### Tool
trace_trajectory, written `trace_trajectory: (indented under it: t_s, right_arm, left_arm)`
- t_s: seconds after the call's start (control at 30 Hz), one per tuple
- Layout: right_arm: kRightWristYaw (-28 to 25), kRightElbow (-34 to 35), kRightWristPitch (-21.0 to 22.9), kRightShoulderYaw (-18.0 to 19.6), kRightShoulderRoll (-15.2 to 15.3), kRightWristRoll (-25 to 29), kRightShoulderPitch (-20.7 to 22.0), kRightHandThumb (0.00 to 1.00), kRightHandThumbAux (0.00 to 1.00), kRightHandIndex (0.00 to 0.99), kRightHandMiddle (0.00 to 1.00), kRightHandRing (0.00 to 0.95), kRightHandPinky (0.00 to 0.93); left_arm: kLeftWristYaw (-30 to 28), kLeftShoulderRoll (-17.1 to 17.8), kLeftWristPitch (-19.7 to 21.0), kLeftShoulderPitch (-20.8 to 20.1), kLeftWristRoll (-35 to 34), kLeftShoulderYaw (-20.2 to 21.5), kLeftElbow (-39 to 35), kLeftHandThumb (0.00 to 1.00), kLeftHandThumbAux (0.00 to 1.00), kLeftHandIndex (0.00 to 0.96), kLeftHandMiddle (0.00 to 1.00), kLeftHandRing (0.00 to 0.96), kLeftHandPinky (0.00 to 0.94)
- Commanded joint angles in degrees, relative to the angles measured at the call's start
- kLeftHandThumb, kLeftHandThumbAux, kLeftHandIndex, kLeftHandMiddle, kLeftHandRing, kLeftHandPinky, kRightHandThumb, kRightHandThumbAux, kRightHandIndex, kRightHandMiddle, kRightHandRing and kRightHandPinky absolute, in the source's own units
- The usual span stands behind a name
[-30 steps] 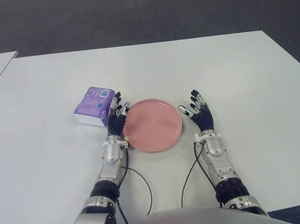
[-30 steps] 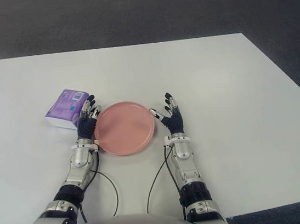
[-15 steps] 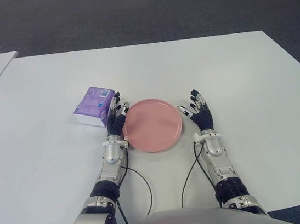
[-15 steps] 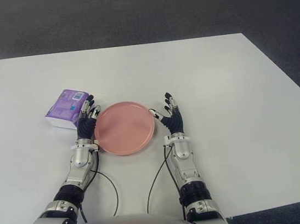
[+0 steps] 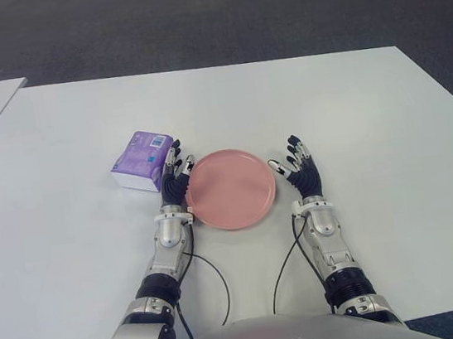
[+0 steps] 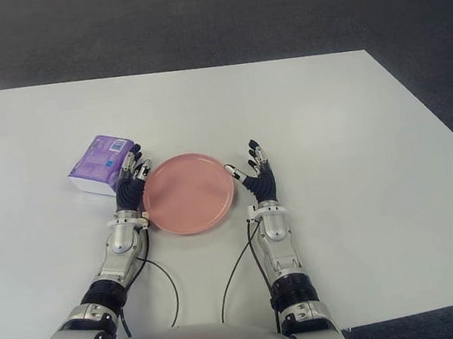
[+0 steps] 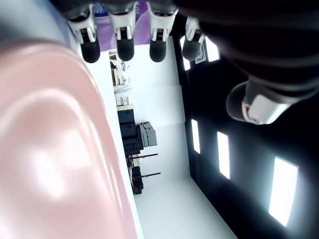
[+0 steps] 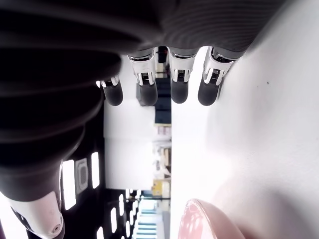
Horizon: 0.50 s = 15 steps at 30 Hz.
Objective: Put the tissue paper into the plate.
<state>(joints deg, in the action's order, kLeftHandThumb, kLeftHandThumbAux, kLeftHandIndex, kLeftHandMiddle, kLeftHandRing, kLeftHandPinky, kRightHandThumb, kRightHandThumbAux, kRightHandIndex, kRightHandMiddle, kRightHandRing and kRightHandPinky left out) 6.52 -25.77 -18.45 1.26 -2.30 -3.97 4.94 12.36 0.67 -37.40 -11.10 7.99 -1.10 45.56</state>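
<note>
Tissue pack (image 5: 142, 160) lies beside pink plate (image 5: 231, 189), both robot hands (image 5: 175, 181) (image 5: 302, 175) spread, holding nothing.

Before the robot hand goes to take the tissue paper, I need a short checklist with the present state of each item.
1. Left robot hand open, holding nothing: ok.
2. Right robot hand open, beside the plate's right: ok.
3. Tissue paper lies on the table, left of the plate, uncovered: ok.
4. Plate holds nothing: ok.
5. Left fingers touching the pack: cannot tell.
</note>
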Motion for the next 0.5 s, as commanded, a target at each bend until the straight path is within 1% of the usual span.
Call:
trace_trajectory:
  t_s: [0.03, 0.17, 0.5]
  right_arm:
    - [-0.31, -2.93, 1.94, -0.03, -0.45, 0.59, -1.94, 0.030, 0.707, 0.000, 0.000, 0.000, 0.000]
    - [-0.42, -3.05, 1.94, -0.13, -0.39, 0.52, -1.87, 0.024, 0.701, 0.000, 0.000, 0.000, 0.000]
    - [-0.01, -2.57, 3.54, -0.21, -0.39, 0.12, -1.83, 0.013, 0.676, 0.000, 0.000, 0.000, 0.000]
  left_arm:
    - [0.68, 0.45, 1.53, 3.01, 1.50, -0.50, 2.08, 0.000, 0.405, 0.000, 0.000, 0.000, 0.000]
    - [0.65, 0.51, 1.51, 2.98, 1.48, -0.52, 2.11, 0.000, 0.405, 0.000, 0.000, 0.000, 0.000]
    - [1.13, 0.44, 1.32, 3.02, 1.72, -0.42, 2.13, 0.000, 0.401, 0.000, 0.000, 0.000, 0.000]
